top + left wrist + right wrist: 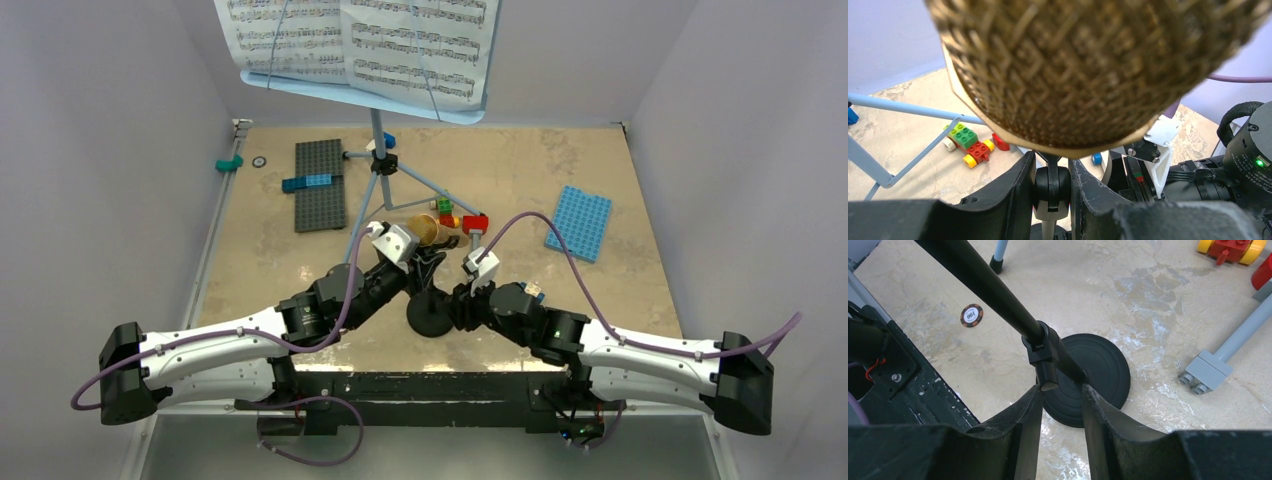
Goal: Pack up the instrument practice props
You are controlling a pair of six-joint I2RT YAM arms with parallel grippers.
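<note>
The gold-brown toy microphone [1073, 70] fills the top of the left wrist view and sits on the black mic stand [432, 316], whose round base [1108, 375] rests near the table's front edge. My left gripper [1051, 172] is shut on the stand's black swivel joint just under the microphone head. My right gripper [1061, 390] is lower down, its fingertips part open just short of the pole at the clamp collar [1040, 352]. The light-blue music stand [378, 160] stands at the back with white sheet-music pages [360, 40] on its desk.
A grey baseplate [320, 185] lies back left and a blue baseplate [579, 222] to the right. Coloured bricks [460, 218] and a small brick car [969, 142] lie behind the microphone. The music stand's legs [913, 110] spread nearby. A round chip [971, 315] and a grey brick [1205, 371] flank the base.
</note>
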